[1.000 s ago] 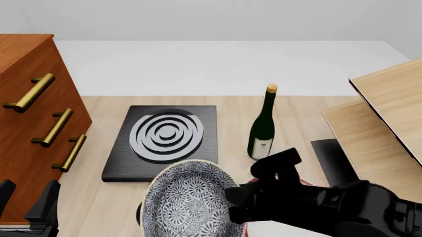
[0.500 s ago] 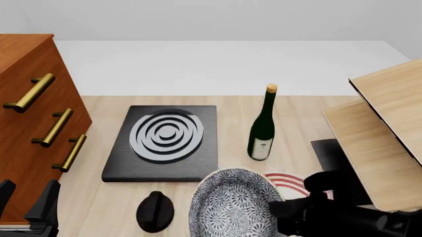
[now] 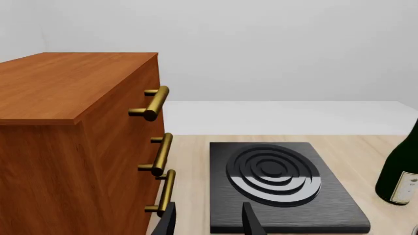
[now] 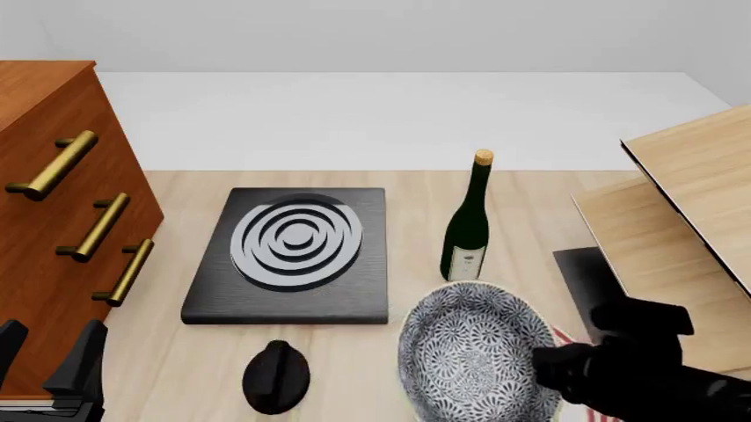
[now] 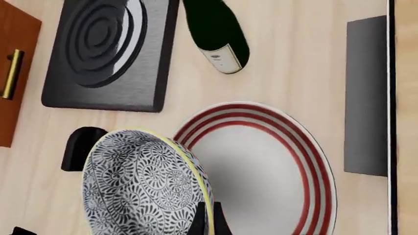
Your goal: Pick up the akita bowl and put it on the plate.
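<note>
Since 0.5 s ago, akita bowl (image 4: 479,353) has shifted right with the right gripper (image 5: 207,220), now covering most of the plate (image 4: 567,338) in front view; only a red-ringed sliver shows at its right. Right gripper pinches the bowl's rim; bowl held tilted, above the plate's left edge per wrist view (image 5: 258,169). Bowl sits just in front of wine bottle (image 4: 469,224), right of black knob (image 4: 276,376). Stove (image 4: 294,253) well apart, behind-left. Wooden shelf (image 4: 687,220) edges in close on the right. Left gripper (image 3: 207,223) spread, empty, low by the drawer cabinet (image 4: 59,211).
</note>
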You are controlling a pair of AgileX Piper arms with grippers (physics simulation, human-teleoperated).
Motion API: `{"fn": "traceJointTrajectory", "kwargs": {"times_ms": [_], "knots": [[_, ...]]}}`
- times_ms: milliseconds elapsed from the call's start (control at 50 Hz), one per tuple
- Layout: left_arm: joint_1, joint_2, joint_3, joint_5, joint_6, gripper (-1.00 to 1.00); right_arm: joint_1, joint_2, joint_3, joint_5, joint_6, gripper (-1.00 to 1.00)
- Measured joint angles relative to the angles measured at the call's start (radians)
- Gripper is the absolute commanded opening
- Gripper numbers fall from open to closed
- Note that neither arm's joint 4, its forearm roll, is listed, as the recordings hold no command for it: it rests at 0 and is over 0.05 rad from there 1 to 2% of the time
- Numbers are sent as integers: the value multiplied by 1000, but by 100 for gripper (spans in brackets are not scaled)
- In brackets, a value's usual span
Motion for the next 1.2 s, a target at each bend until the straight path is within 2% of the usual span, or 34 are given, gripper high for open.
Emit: {"fn": "traceJointTrajectory", "kwargs": {"times_ms": [400,840,1200], "knots": [[0,0,0,0,0,100,-102,29,89,-74,-2,-100],[0,0,0,0,0,100,-155,-44,194,-79,28,-100],[0,0,0,0,0,100,-193,11,237,-174,34,-100]]}}
